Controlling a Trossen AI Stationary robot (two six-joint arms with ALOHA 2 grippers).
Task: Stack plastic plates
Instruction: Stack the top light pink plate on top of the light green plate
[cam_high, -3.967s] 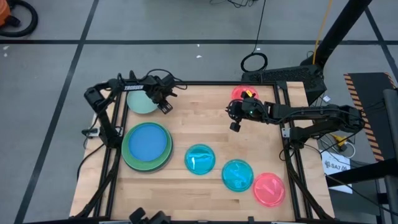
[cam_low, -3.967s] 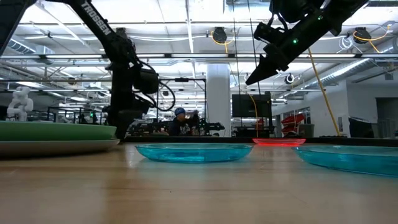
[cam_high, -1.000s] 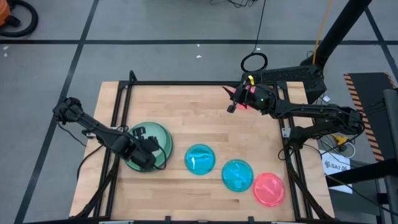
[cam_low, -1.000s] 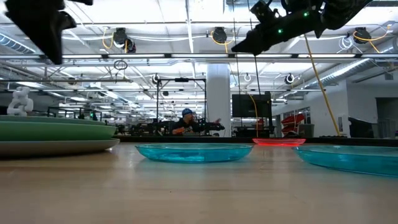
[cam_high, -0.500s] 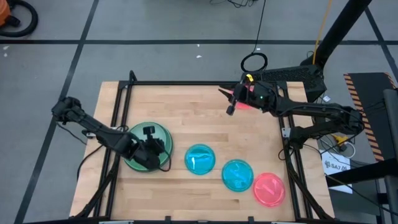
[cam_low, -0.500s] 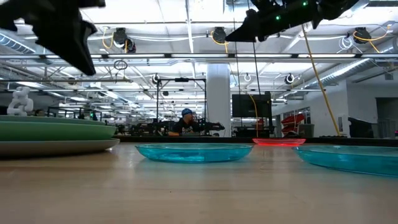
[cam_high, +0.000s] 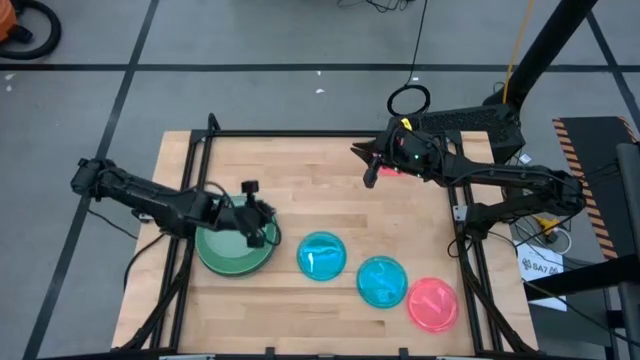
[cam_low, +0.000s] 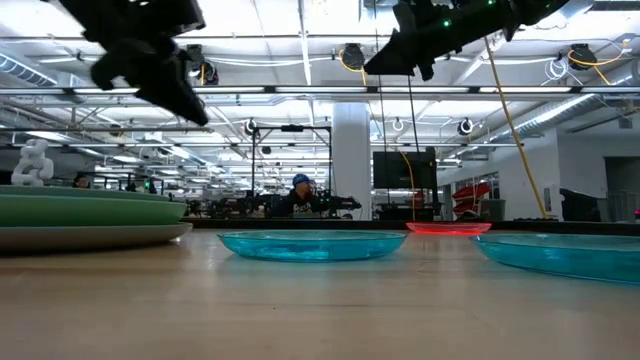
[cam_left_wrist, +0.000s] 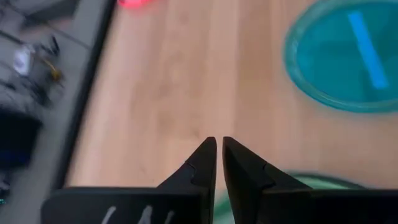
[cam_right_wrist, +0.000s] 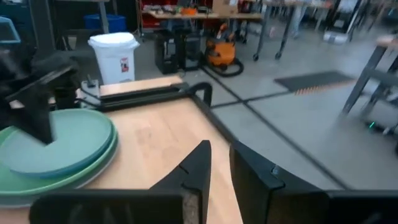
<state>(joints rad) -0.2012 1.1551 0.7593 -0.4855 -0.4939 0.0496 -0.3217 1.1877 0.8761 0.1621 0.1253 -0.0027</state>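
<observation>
Three plates lie in a row along the near part of the table (cam_high: 330, 195): a pink plate (cam_high: 433, 304) nearest the edge at the right, a translucent cyan plate (cam_high: 381, 281) just beside it, and a second cyan plate (cam_high: 322, 255) a little farther in, toward the middle. None of the three touches another, though the pink one and its cyan neighbour sit close.

To the left of the middle cyan plate, near but apart, stands the stack (cam_high: 232, 252): a pale green plate on top of a darker green one, with a grey rim showing underneath in the low view. What else lies inside the stack cannot be told.

The left tool (cam_high: 258, 222) hangs above the far right edge of that stack, clear of the plates, its two fingers (cam_left_wrist: 205, 163) drawn nearly together with only a thin slit between them and nothing held. Its wrist view looks down past them onto bare wood and the middle cyan plate.

Farther back, at the far right of the table, the right tool (cam_high: 366, 166) is raised well above the wood, its fingers also close together and empty. Just behind it, partly hidden by the arm, a second pink plate (cam_high: 390, 169) lies flat on the table, well apart from the others.

Beyond the table, in the room, a person (cam_low: 298, 194) sits at a workbench.
</observation>
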